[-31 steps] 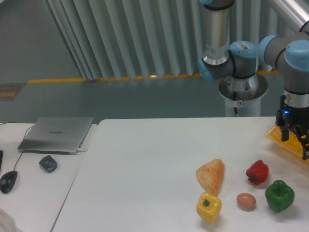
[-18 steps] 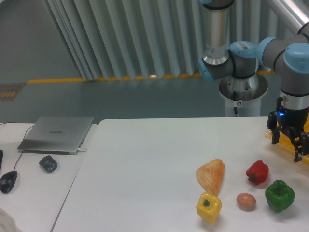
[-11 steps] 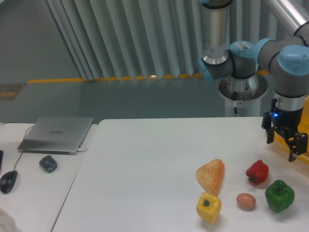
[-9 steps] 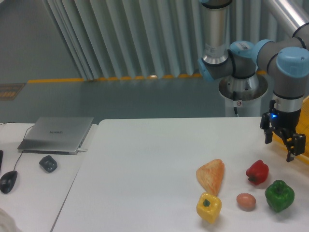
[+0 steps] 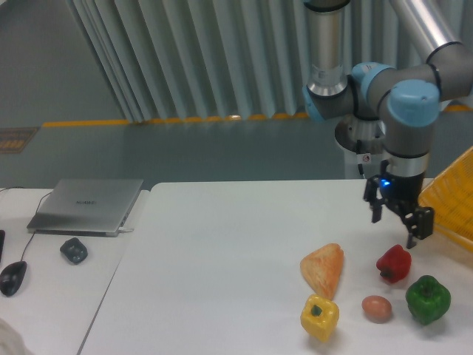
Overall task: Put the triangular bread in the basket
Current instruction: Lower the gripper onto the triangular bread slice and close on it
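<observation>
- At the far left a computer mouse point(image 5: 12, 278) and a small dark object point(image 5: 74, 250) lie on a side desk, with a closed grey laptop point(image 5: 87, 205) just behind them.
- The main white desk point(image 5: 222, 266) carries all the food, gathered toward its right end.
- The triangular bread point(image 5: 324, 269) lies flat on the desk, untouched, its narrow end toward the camera. A yellow bell pepper point(image 5: 319, 317) sits just in front of it.
- A small brown egg point(image 5: 377, 308) lies to the right of the yellow pepper, between it and a green bell pepper point(image 5: 428, 299).
- A red bell pepper point(image 5: 394, 262) sits to the right of the bread, close under the claw.
- The claw point(image 5: 396, 222) hangs above the desk, up and to the right of the bread and well clear of it. Its fingers stand apart with nothing between them.
- The basket point(image 5: 452, 208) shows at the right edge, bright yellow mesh, only partly in view and looking tilted.
- Judged from this, the step in hand is the approach to the bread; no grasp is begun.
- The next move calls for travel leftward to centre over the bread, then a descent with the fingers spread wide enough to straddle the wedge, keeping off the red and yellow peppers close by.
</observation>
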